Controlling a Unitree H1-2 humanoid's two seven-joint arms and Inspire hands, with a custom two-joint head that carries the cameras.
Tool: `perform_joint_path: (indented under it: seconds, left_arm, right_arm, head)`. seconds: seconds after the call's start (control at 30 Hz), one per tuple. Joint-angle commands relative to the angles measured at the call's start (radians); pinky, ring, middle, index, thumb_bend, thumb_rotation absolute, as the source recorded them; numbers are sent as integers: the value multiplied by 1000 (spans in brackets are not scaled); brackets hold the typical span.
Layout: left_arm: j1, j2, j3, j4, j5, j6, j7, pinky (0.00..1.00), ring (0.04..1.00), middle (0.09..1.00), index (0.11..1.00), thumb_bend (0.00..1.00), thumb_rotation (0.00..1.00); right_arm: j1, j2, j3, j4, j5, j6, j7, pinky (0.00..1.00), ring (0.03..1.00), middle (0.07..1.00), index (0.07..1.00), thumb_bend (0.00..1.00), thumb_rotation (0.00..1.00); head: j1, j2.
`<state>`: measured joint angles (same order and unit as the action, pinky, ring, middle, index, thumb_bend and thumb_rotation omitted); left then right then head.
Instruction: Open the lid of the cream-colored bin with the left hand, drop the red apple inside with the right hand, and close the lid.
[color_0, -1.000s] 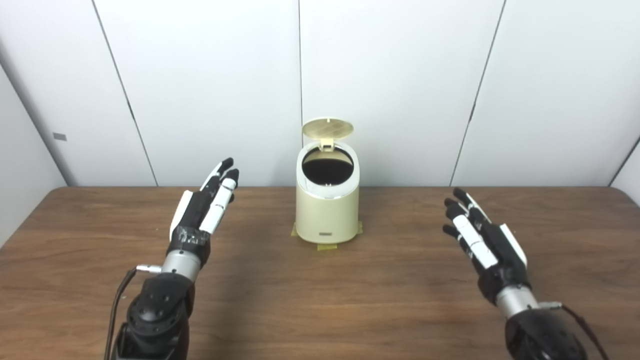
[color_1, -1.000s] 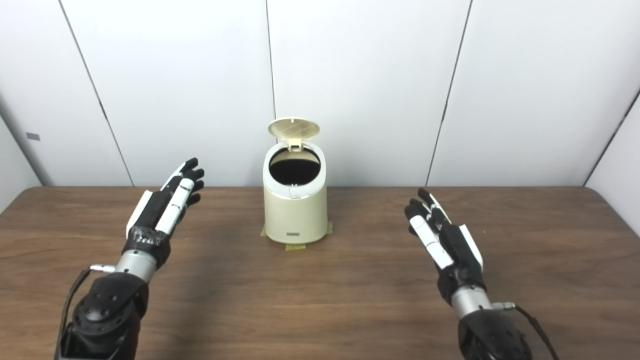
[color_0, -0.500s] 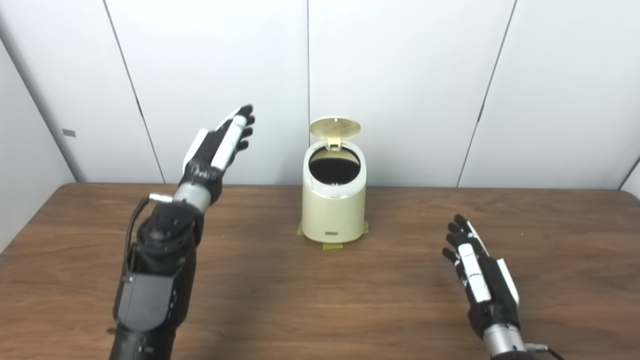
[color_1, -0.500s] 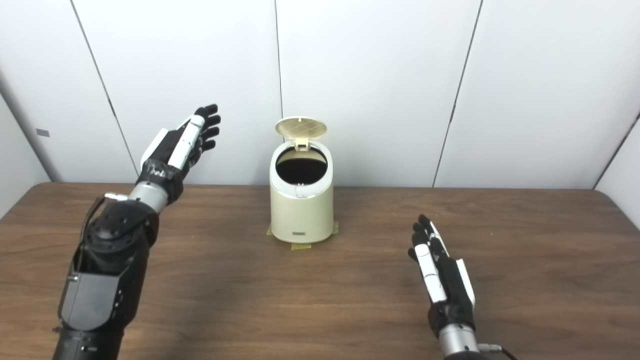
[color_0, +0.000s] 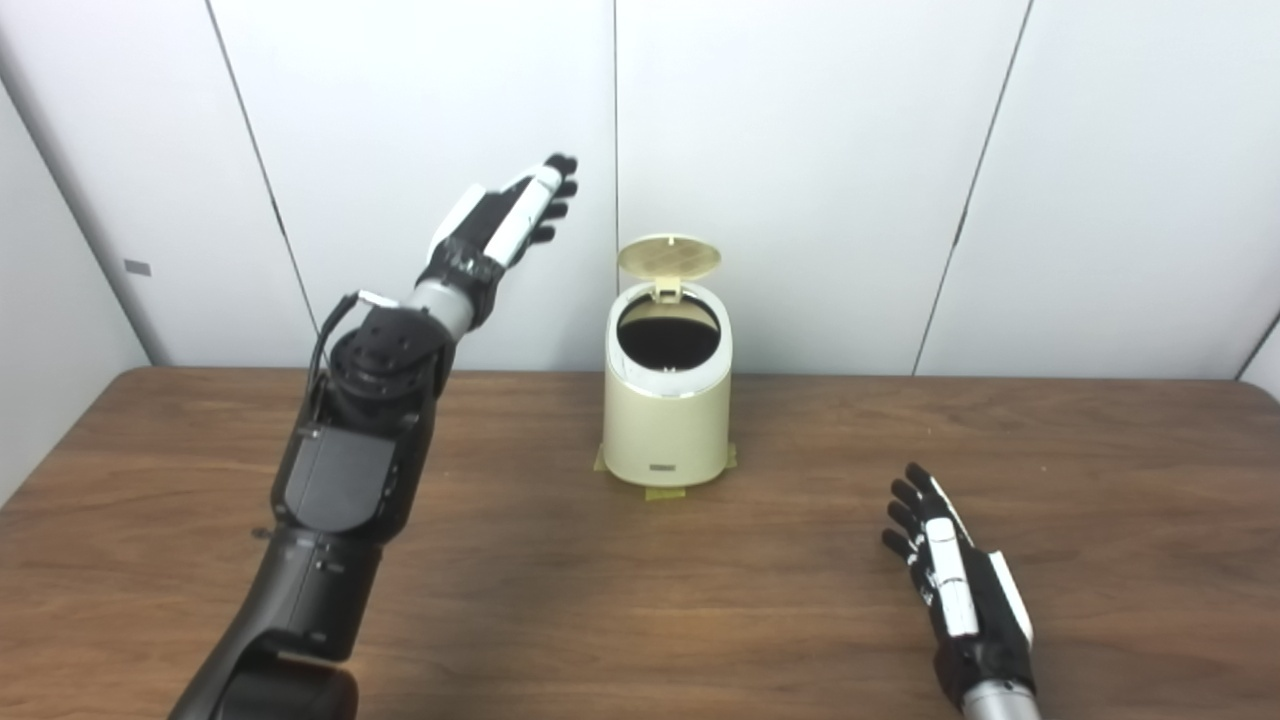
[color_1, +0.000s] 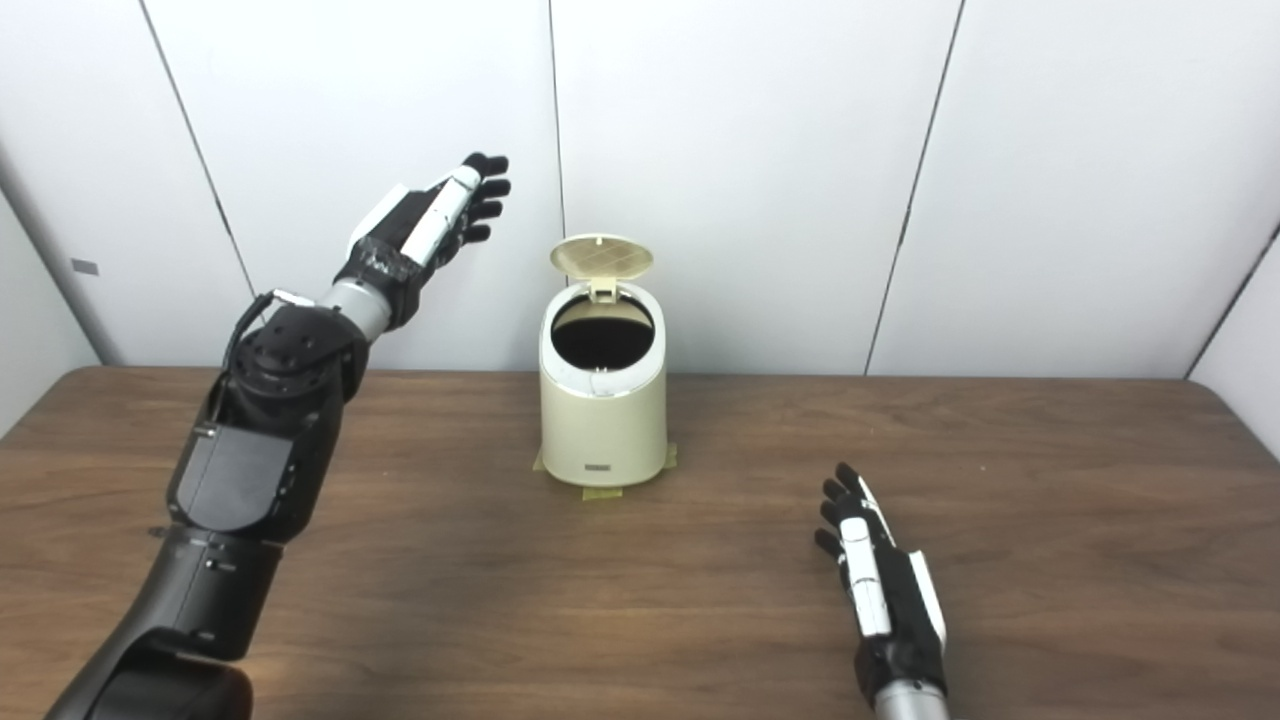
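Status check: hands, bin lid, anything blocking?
Left hand open, raised left of the round cream-coloured bin. Right hand open, low over the table. Lid up. No apple visible. Nothing blocking.

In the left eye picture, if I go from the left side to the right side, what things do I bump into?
left hand → cream-colored bin with its lid standing open → right hand, all over the wooden table.

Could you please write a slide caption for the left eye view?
Left hand raised beside the open-lidded bin; right hand open, low over the table.
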<state>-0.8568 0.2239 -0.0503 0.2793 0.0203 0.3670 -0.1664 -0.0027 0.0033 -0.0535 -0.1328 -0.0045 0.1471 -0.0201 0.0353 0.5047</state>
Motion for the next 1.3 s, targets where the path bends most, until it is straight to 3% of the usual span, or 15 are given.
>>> perform_joint_path:
  seconds: [0.0, 0.27, 0.43, 0.53, 0.63, 0.8, 0.9, 1.0, 1.27]
  left_arm:
    - [-92, 15, -14, 10, 19, -47, -13, 928, 948, 941, 949, 480, 989]
    - [-169, 21, -71, 103, 59, -83, -56, 941, 943, 928, 946, 476, 986]
    - [-179, 6, -78, 107, 71, -104, -67, 935, 945, 914, 946, 437, 1000]
    - [-177, -2, -84, 120, 86, -119, -59, 925, 942, 915, 935, 430, 970]
    - [-173, 5, -120, 118, 142, -129, -56, 919, 940, 915, 922, 428, 993]
    - [-180, 16, -171, 118, 224, -123, -55, 995, 983, 939, 889, 461, 981]
    - [-199, 23, -210, 155, 288, -174, -39, 953, 963, 941, 897, 504, 922]
    - [-211, 49, -280, 144, 405, -205, -28, 845, 911, 919, 899, 517, 972]
    - [-226, 78, -354, 162, 559, -282, -26, 735, 825, 834, 830, 527, 917]
  right_arm:
    - [-19, -3, 3, -34, 13, -31, 8, 886, 935, 931, 940, 488, 969]
    - [-24, -7, 7, -17, 13, -40, 9, 866, 921, 921, 937, 477, 969]
    - [-20, -10, 14, -9, 9, -50, 9, 846, 912, 917, 936, 487, 972]
    - [-21, -12, 16, 13, 11, -73, 10, 841, 912, 918, 937, 488, 968]
    - [-19, -12, 18, 25, 10, -85, 9, 843, 912, 917, 937, 488, 964]
    - [-23, -1, 6, 35, 57, -80, 17, 854, 911, 914, 935, 504, 928]
    - [-27, -1, 3, 47, 83, -77, 22, 843, 914, 921, 944, 509, 912]
    - [-30, -2, 1, 58, 103, -79, 26, 846, 921, 927, 951, 498, 925]
    - [-39, -1, 1, 78, 120, -78, 24, 848, 919, 925, 955, 508, 955]
  head:
    - [-1, 0]
    - [0, -26]
    - [-8, -47]
    - [-17, -82]
    - [-24, -91]
    - [-39, -95]
    - [-43, -101]
    - [-44, -105]
    - [-47, -111]
